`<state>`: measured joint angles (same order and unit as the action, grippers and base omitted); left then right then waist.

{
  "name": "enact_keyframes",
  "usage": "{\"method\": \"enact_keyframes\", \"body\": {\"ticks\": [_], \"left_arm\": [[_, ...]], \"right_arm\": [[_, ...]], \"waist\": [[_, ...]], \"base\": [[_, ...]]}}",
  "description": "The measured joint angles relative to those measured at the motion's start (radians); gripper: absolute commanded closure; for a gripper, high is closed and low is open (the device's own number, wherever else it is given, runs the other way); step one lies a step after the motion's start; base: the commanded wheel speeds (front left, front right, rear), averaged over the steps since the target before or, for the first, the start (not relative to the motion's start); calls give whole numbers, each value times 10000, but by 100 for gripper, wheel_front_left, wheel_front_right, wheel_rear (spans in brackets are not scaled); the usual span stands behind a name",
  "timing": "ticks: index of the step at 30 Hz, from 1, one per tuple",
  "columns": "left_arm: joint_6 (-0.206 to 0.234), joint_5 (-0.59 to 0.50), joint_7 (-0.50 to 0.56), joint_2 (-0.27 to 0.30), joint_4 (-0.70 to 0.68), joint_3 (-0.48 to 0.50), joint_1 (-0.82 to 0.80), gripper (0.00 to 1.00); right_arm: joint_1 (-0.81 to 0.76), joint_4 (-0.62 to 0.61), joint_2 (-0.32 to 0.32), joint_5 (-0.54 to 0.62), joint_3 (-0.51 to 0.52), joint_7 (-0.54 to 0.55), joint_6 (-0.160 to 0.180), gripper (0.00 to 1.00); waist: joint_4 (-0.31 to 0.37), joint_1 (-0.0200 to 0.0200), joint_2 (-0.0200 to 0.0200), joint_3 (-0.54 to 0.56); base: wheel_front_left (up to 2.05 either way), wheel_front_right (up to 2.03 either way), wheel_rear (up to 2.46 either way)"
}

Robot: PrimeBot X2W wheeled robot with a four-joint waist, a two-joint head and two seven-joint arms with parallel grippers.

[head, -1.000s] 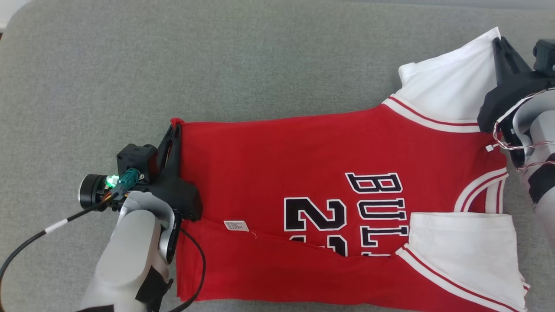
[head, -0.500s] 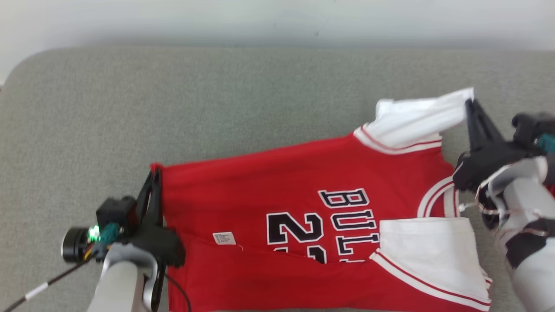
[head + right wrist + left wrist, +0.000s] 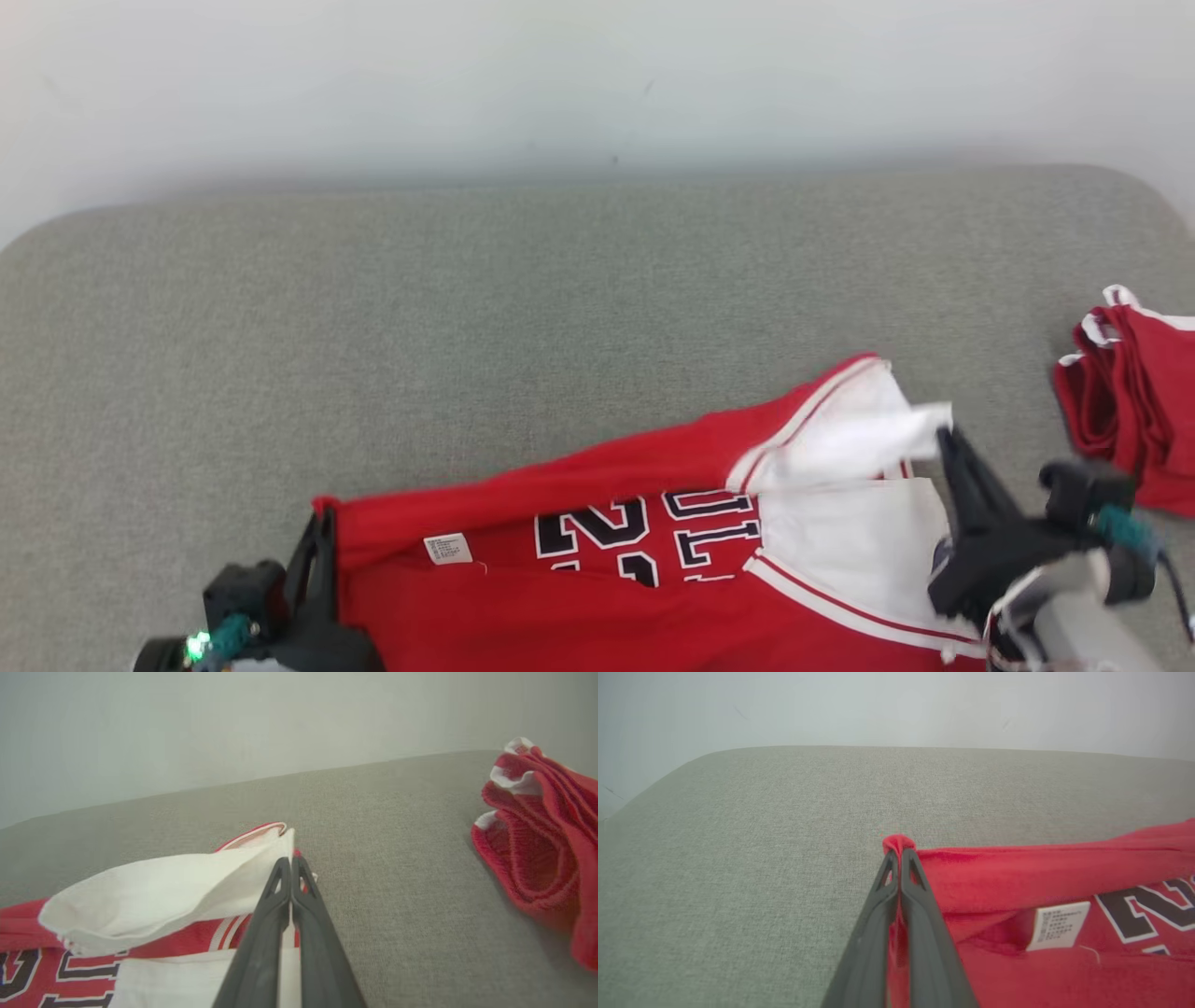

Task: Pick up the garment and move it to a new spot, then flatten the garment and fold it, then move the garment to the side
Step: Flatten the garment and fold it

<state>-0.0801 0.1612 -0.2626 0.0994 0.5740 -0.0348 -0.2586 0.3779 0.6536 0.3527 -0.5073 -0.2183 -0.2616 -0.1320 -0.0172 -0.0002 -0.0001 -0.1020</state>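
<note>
**Both grippers clamped on the jersey, far edge lifted**

The left gripper (image 3: 899, 853) has its two dark fingers pressed together on a corner of the red hem; a small nub of red cloth pokes out just past the tips. The right gripper (image 3: 292, 862) is likewise pinched tight, its fingers closed on the edge of a white sleeve (image 3: 163, 891), which bellies out from the tips as a loose, hollow fold.

Between the two grips the jersey (image 3: 560, 621) stretches across the near part of the head view, left gripper at its lower left end, right gripper at its right end. Its far edge is raised and doubled towards the robot, so a red band of cloth lies over the top of the black-and-white numerals (image 3: 597, 525) (only part of the print can be read). A small white label (image 3: 447, 549) sits on the red cloth close to the left gripper. A second white sleeve panel with red stripe trim lies flat beside the right gripper.

The jersey rests on a grey cushion (image 3: 467, 317) with a rounded far edge. Well apart, at the right edge, a second red garment (image 3: 1130, 411) with white trim lies bunched up. A pale wall (image 3: 560, 75) stands behind.
</note>
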Motion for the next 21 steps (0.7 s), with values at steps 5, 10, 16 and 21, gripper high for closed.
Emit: {"method": "enact_keyframes", "body": {"ticks": [5,10,16,21], "left_arm": [[-6,4,-2,-148,86,176,483,100],[-44,0,-2,-209,209,403,750,100],[-81,-44,-2,-228,159,754,1018,100],[-140,-194,0,-209,136,940,1150,100]], "right_arm": [[-940,-244,-387,-84,140,2,0,100],[-1324,-531,-671,-75,244,0,0,100],[-1746,-836,-771,35,782,0,0,100],[-1897,-848,-825,192,920,0,0,100]], "waist": [[231,0,0,219],[436,1,0,377],[565,1,-1,610],[577,1,0,618]], "base": [[0,0,0],[0,0,0],[0,0,0],[0,0,0]]}}
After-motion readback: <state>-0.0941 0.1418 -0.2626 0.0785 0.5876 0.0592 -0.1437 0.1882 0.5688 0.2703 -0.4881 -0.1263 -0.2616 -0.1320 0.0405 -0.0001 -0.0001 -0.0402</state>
